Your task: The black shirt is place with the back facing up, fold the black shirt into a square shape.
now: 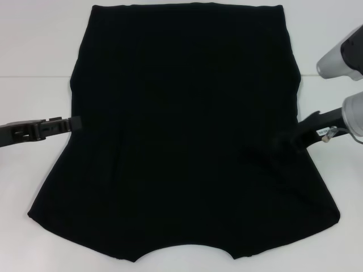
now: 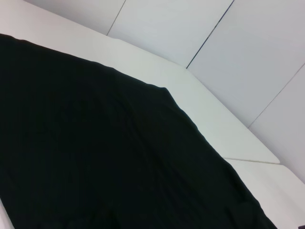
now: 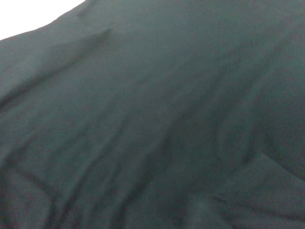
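**A:** While both arms sit at its sides, the large matte black fabric shirt (image 1: 181,130) lies spread flat across the white table (image 1: 34,56), neckline curve at the near edge, sleeves flaring out near the robot.

**B:** So folding has barely begun?

**A:** By my read, yes. No side is turned over and the outline is nowhere near square; every fold looks left to do.

**B:** And the grippers?

**A:** The left gripper (image 1: 72,123), a slim black claw, hovers above the shirt's left edge at mid-height. The right gripper (image 1: 283,140) reaches onto the cloth at the right edge. Black on black, so I cannot tell whether either is parted or pinching.

**B:** Anything in the way?

**A:** Nothing else shows on the table.
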You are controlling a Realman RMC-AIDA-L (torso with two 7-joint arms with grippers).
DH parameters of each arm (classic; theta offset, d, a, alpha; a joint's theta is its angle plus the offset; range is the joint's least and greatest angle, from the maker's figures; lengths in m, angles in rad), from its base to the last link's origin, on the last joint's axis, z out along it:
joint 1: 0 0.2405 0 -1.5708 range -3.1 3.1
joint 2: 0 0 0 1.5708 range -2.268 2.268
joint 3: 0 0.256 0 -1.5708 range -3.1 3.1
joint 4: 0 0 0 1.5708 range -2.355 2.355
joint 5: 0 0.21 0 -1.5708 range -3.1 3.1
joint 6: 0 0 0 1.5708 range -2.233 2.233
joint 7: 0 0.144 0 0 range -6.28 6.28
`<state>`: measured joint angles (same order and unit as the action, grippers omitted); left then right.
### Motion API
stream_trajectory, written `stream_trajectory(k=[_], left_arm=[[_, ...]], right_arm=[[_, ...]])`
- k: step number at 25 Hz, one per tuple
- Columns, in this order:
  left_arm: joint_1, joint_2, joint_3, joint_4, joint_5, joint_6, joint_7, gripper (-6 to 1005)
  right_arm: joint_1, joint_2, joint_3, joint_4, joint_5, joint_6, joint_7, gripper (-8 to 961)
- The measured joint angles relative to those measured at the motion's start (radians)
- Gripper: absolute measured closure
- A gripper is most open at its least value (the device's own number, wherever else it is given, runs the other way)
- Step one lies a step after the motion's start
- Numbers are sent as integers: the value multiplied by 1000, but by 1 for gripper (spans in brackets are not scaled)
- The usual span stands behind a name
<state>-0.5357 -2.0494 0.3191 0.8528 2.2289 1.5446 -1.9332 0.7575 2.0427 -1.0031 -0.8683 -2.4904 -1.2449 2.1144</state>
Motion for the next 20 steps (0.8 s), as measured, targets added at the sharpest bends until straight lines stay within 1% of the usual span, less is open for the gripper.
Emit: stream_trajectory(k=[4,8,10,15,17,20], left_arm=[[-2,0,0,0,-2,-1,0,267],[-1,0,0,0,-7,13,-17,267],[3,6,0,3,-5,30,-49,267],[30,18,-6,30,-1,77,-143,272],[43,18,-27,43,-1,109,-160,282],[60,20,-75,46,4,157,-170,295]], right_arm=[[1,-11,14,3,-52,24,120,867],[9,-21,85,3,-52,26,211,722],[19,-27,137,6,-34,1,249,650],[38,-53,229,20,76,-114,274,585],[41,-61,254,34,117,-133,282,589],[36,-70,289,63,148,-126,304,596]])
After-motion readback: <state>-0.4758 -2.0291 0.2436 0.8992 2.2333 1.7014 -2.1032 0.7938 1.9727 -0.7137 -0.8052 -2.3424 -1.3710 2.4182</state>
